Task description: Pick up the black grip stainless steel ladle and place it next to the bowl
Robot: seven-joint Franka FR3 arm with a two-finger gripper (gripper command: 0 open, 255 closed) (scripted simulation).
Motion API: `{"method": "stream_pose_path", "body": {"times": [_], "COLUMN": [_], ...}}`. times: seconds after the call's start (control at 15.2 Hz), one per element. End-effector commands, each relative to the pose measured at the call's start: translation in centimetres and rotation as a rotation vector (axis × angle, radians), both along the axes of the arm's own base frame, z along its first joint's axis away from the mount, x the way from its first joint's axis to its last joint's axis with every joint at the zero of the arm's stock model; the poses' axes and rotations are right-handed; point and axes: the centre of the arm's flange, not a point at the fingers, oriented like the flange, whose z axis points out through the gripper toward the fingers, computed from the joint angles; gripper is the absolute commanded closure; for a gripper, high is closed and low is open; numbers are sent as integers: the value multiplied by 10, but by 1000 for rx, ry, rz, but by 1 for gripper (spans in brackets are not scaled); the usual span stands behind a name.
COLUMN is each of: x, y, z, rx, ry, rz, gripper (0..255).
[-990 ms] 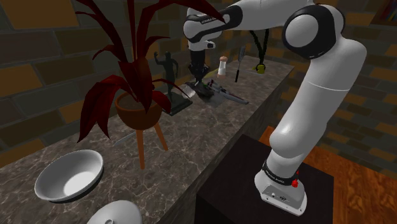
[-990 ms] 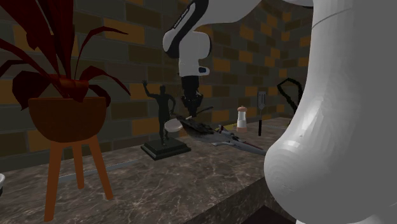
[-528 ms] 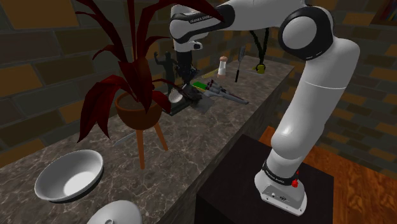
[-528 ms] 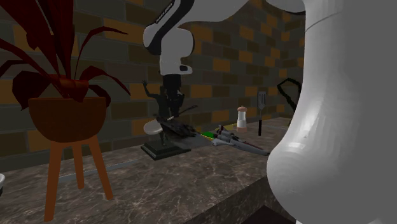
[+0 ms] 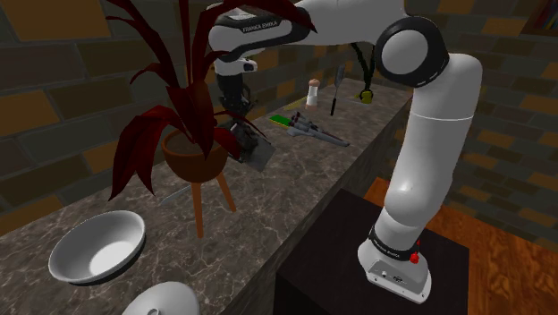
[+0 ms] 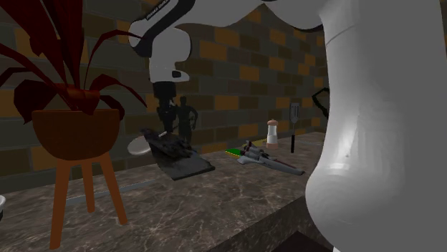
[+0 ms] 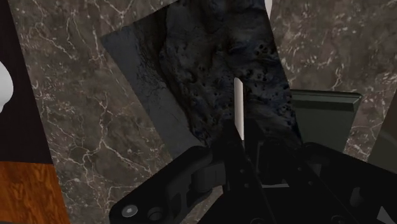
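Between your end effector's [image 6: 164, 133] fingers, clamped tight, hangs the black-handled steel ladle [image 6: 139, 147], clear of the grey marble tabletop [image 5: 304, 179] above a dark statue base [image 6: 190, 166]. You look mid-carry; next, swing past the red-leaved potted plant [image 5: 192, 161] and lower it beside the white round bowl [image 5: 97, 248].
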Motion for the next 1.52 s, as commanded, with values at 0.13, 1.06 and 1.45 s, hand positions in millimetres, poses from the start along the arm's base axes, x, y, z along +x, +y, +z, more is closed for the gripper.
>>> {"method": "stream_pose_path", "body": {"times": [0.13,1.06,1.45], "x": [14,65,65], "y": [53,210,210], "z": [-1,-6,-37], "rx": [0,0,0], "ry": [0,0,0], "rz": [-1,-1,-1], "gripper": [255,255,255]}}
